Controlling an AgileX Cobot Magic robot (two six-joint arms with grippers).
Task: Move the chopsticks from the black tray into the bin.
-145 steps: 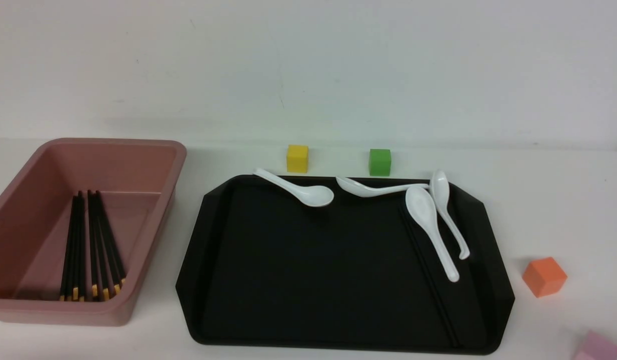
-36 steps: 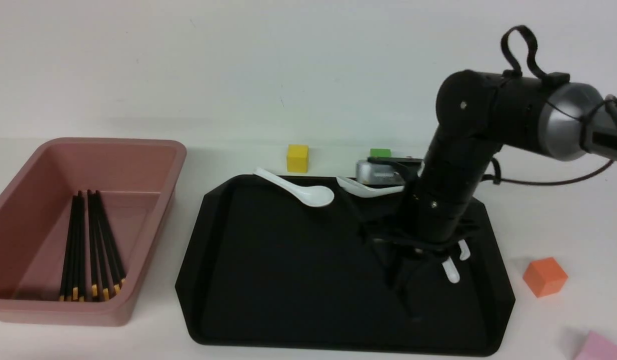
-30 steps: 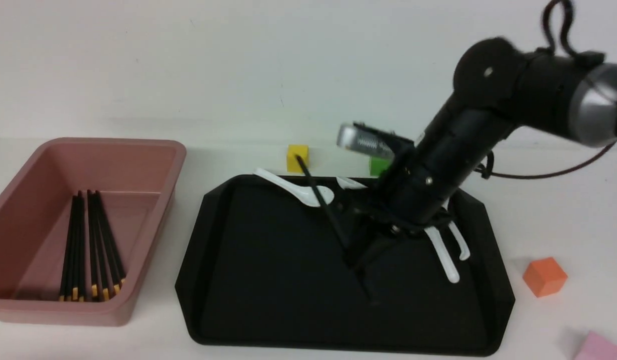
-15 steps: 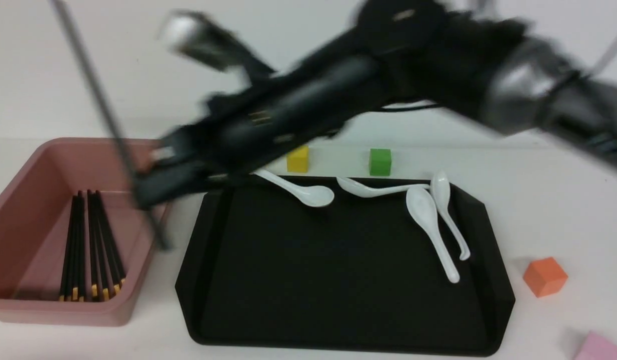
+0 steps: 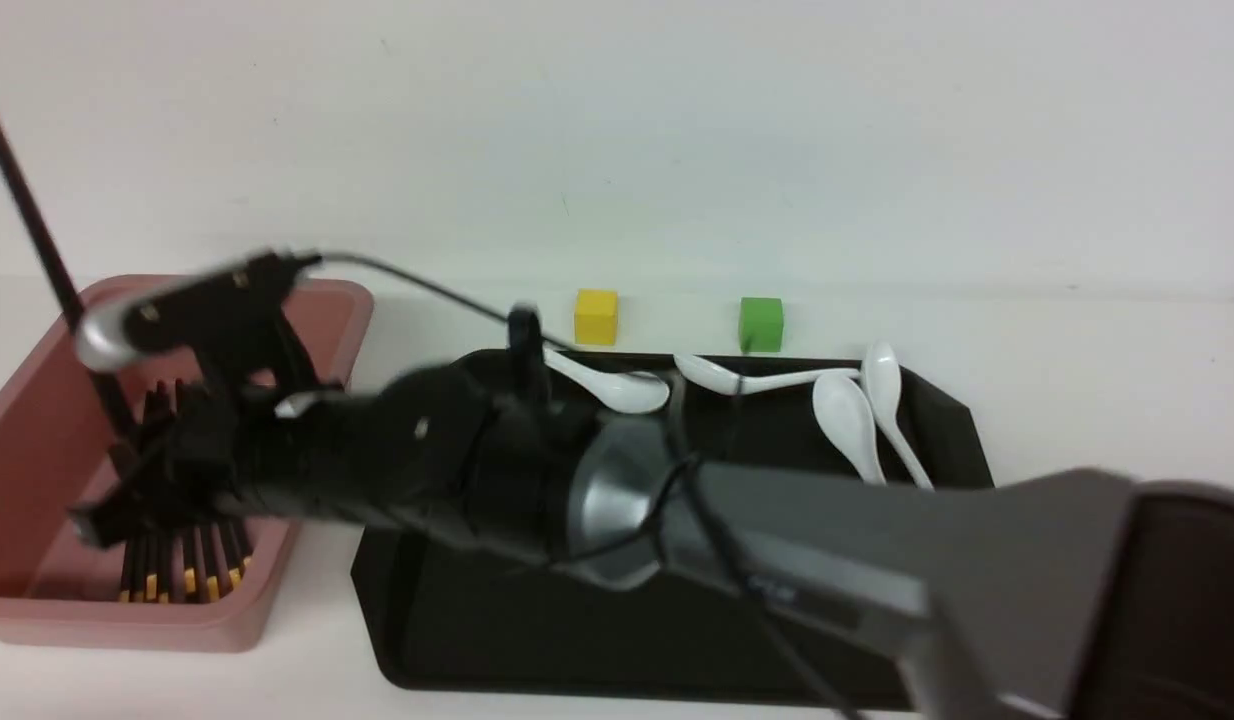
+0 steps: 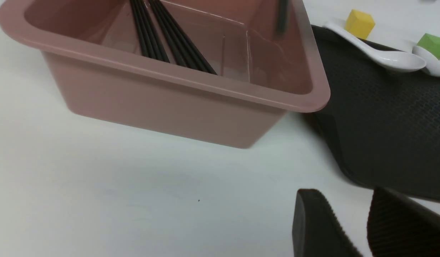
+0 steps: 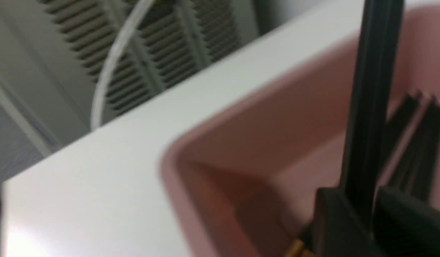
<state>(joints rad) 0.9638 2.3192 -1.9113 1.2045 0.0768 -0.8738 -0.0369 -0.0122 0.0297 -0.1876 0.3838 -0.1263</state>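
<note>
My right gripper point(image 5: 127, 480) reaches across into the pink bin point(image 5: 317, 300) and is shut on a pair of black chopsticks point(image 5: 37, 230) that stick steeply up past the bin's far left rim. In the right wrist view the held chopsticks point(image 7: 369, 107) run between the closed fingers point(image 7: 337, 221) of the right gripper point(image 7: 373, 214), over the bin's wall point(image 7: 277, 125). Several more chopsticks point(image 5: 177, 575) lie in the bin. The black tray point(image 5: 677, 640) is partly hidden by the arm; no chopsticks show on it. My left gripper point(image 6: 344, 214) is open and empty, low over the table beside the bin point(image 6: 184, 85).
White spoons point(image 5: 627, 388) point(image 5: 847, 420) lie along the tray's far side. A yellow cube point(image 5: 596, 317) and a green cube point(image 5: 760, 323) stand behind the tray. My right arm point(image 5: 777, 560) spans the tray's front half.
My right gripper has lifted the chopsticks off the tray's right side, swung left across the tray, and come down into the bin with them still held.
</note>
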